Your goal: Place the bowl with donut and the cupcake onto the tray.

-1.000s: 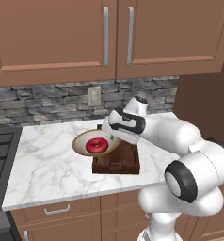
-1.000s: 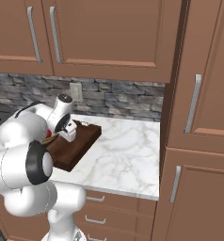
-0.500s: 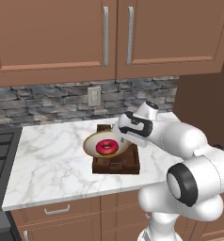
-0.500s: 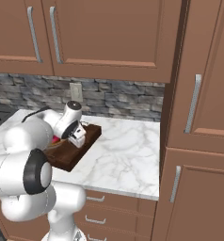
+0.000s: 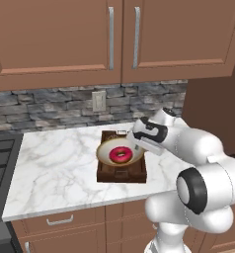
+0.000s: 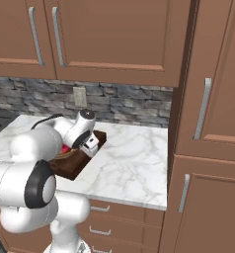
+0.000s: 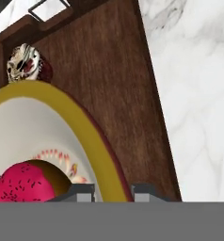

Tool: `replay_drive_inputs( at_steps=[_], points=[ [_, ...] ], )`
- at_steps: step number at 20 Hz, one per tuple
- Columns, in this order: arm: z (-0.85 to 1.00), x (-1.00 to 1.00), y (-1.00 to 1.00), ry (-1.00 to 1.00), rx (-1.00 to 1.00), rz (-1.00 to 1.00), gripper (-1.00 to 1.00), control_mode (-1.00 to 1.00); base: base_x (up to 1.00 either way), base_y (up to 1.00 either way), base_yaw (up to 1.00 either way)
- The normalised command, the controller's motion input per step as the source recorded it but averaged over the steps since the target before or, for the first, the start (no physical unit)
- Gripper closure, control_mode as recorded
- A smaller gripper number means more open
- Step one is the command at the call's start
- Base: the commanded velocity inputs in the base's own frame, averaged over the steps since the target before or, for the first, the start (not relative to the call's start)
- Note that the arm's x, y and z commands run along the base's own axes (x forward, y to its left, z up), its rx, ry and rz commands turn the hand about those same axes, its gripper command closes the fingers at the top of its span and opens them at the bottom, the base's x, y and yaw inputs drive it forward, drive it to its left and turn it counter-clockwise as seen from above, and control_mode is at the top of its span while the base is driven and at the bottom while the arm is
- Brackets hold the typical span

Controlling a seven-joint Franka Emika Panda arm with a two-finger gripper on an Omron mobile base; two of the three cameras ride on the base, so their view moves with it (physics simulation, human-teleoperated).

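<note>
The claw (image 7: 114, 190) grips the bowl (image 5: 120, 152) by its 3 o'clock rim, keeping the donut (image 5: 120, 155) level above the tray (image 5: 137, 173); the cupcake (image 7: 24, 64) sits at the tray's 12 o'clock end.

The tray (image 7: 118, 89) is dark brown wood with a visible straight grain, matt, and has a thin metal handle (image 7: 48, 8) at its short end. The bowl (image 5: 120, 152) looks like smooth glazed ceramic, cream inside with a tan rim. The donut (image 5: 120, 155) carries glossy magenta icing, finely speckled in the hand view. The cupcake (image 7: 25, 64) has a mottled, rough-looking top. The surface (image 5: 55, 168) is polished white marble with grey veins. Behind it runs rough grey stone (image 5: 45, 104).
</note>
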Motion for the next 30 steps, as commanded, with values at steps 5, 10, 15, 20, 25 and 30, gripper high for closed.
replay_drive_inputs(
  at_steps=[5, 10, 15, 20, 25, 30],
  points=[
    [0.00, 0.00, -0.05, -0.06, 0.00, 0.00, 1.00, -1.00, 0.00, 0.00, 0.00],
    [-0.10, 0.00, -0.03, -0.04, -0.02, 0.00, 1.00, -1.00, 0.00, 0.00, 0.00],
    [-0.03, 0.00, -0.02, -0.03, -0.01, 0.00, 1.00, -1.00, 0.00, 0.00, 0.00],
    [0.00, 0.00, 0.00, -0.02, 0.00, 0.00, -1.00, -1.00, 0.00, 0.00, 0.00],
    [0.00, 0.00, -0.01, -0.01, 0.00, 0.00, -1.00, -1.00, 0.00, 0.00, 0.00],
    [0.00, 0.00, -0.16, 0.00, 0.00, 0.00, -1.00, -1.00, 0.00, 0.00, 0.00]
  ],
)
